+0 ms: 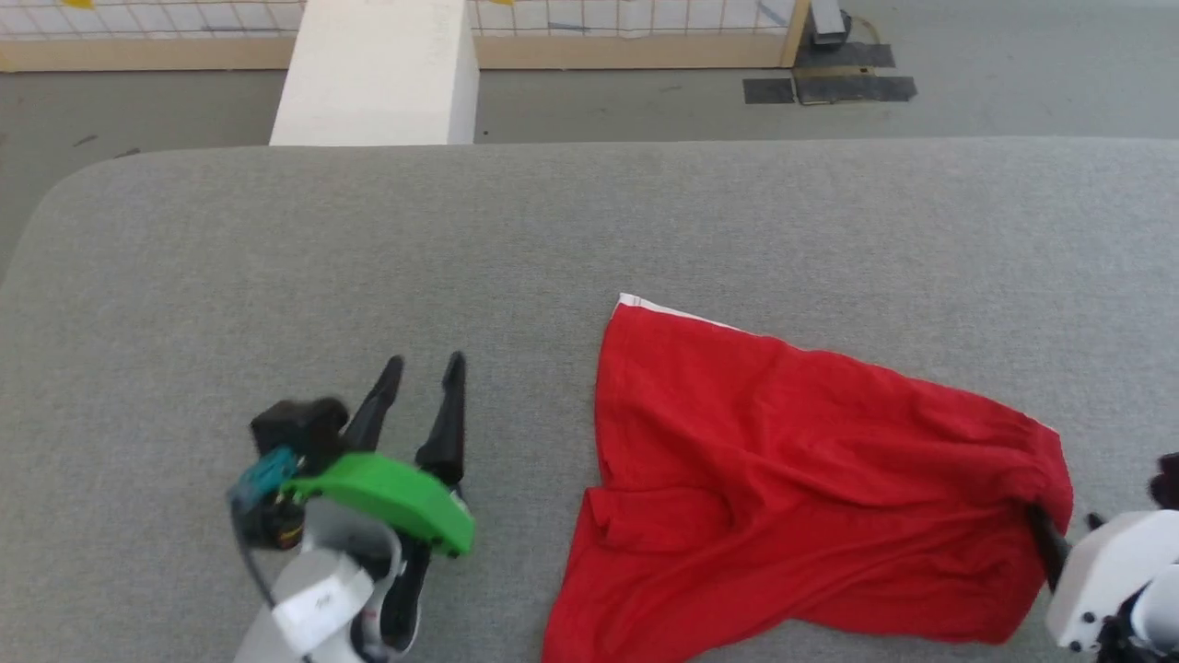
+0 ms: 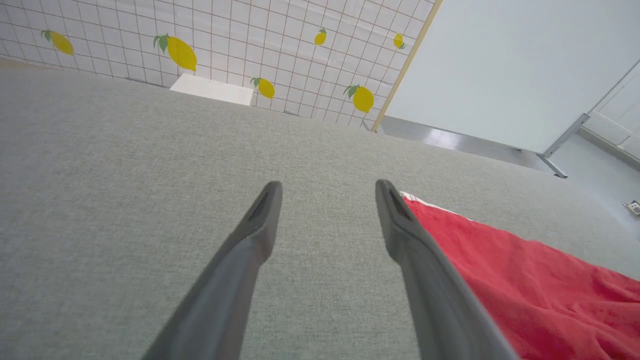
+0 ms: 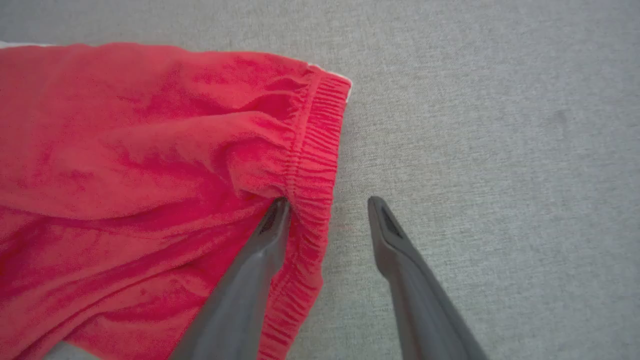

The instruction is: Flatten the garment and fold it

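Right wrist view: right gripper (image 3: 327, 200) jaws spread astride the waistband (image 3: 315, 145), one finger on cloth, one on bare counter (image 3: 500, 125) | left gripper (image 2: 327, 182) jaws spread, empty, beside the garment (image 1: 783, 479), rumpled on the counter | risk: shallow pinch may slip off elastic, bunching cloth when pulled.

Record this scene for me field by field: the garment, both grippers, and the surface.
garment: red shorts, spread out but wrinkled, not yet folded
waistband: gathered, at the robot's right end
left gripper: open, over bare surface, apart from the garment
right gripper: open, straddling the waistband
surface: grey fabric
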Robot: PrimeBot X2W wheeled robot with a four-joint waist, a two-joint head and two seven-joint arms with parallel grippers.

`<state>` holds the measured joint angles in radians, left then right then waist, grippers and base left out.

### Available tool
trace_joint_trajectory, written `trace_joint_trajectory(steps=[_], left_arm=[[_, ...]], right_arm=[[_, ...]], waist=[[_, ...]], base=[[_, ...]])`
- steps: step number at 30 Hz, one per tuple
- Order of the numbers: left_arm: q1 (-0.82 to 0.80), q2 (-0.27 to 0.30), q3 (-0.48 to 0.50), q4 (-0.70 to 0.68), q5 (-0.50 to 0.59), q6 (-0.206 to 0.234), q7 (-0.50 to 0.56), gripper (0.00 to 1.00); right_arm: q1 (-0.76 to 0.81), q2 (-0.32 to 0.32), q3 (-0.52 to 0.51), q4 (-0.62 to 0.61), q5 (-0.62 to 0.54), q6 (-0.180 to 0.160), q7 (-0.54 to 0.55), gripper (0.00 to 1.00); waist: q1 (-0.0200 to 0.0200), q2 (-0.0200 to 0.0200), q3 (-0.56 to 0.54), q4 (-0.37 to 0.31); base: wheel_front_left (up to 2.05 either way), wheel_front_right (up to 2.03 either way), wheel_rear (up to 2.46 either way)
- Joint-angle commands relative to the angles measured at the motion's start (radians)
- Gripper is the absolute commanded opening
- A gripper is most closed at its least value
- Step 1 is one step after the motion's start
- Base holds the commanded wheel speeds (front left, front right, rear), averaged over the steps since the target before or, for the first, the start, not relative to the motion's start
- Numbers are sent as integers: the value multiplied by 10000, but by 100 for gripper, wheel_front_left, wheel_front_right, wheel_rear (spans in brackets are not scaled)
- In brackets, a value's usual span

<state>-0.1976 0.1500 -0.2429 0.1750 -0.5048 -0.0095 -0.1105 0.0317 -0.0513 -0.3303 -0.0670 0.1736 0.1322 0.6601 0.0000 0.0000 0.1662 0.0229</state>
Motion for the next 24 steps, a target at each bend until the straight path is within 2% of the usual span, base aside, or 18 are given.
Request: trace_joint_trajectory(steps=[1,8,15,18,24], left_arm=[[-523,-130,-116,104,-119,-93,274,100],[-2798,-516,-1131,1362,-29,-278,2237,100],[-5192,-625,-2068,3732,460,-431,4345,100],[-5856,-530,-2354,4669,749,-326,5176,100],[-6535,-392,-2738,6067,1200,54,6175,100]], right_arm=[[-185,-3,-224,-89,207,-15,-263,100],[-595,7,-1019,58,806,-15,-1293,100],[-1056,9,-865,265,1255,-15,-1867,100],[-1158,9,-633,331,1414,-15,-2025,100],[-1217,10,-392,527,1564,-15,-2316,100]], waist=[[0,0,74,-143],[0,0,349,-730],[0,0,954,-1601],[0,0,1221,-1975],[0,0,1560,-2477]], base=[[0,0,0],[0,0,0],[0,0,0],[0,0,0],[0,0,0]])
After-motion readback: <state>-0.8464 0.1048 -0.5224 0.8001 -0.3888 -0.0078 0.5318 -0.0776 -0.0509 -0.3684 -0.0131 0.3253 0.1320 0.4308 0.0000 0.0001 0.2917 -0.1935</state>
